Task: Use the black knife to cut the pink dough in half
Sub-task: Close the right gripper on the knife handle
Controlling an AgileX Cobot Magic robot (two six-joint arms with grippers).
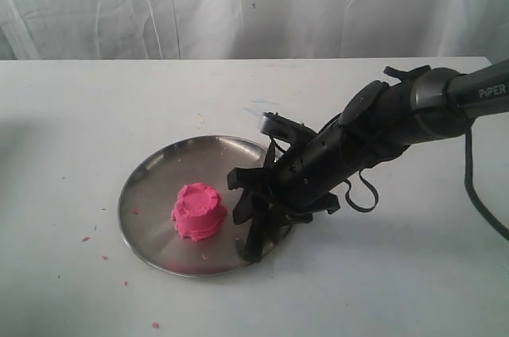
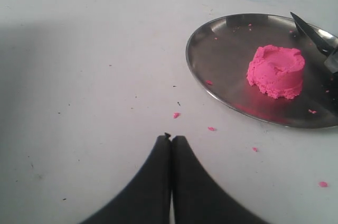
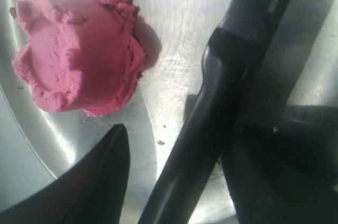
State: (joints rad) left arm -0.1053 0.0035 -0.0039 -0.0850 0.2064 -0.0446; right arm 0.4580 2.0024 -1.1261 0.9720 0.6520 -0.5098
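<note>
The pink dough (image 1: 199, 211) (image 2: 275, 71) (image 3: 79, 49) is one round mound in the middle of the steel plate (image 1: 159, 186) (image 2: 227, 49). The black knife (image 3: 227, 86) (image 2: 311, 31) lies on the plate's right side. My right gripper (image 1: 250, 210) (image 3: 158, 126) is low over it, open, with one finger on each side of the handle and not closed on it. In the exterior view the arm mostly hides the knife. My left gripper (image 2: 171, 138) is shut and empty above the bare table, apart from the plate.
Tiny pink crumbs (image 2: 176, 114) (image 1: 86, 238) are scattered on the white table around the plate. A white curtain (image 1: 238, 3) hangs behind the table. A black cable (image 1: 477, 194) trails from the right arm.
</note>
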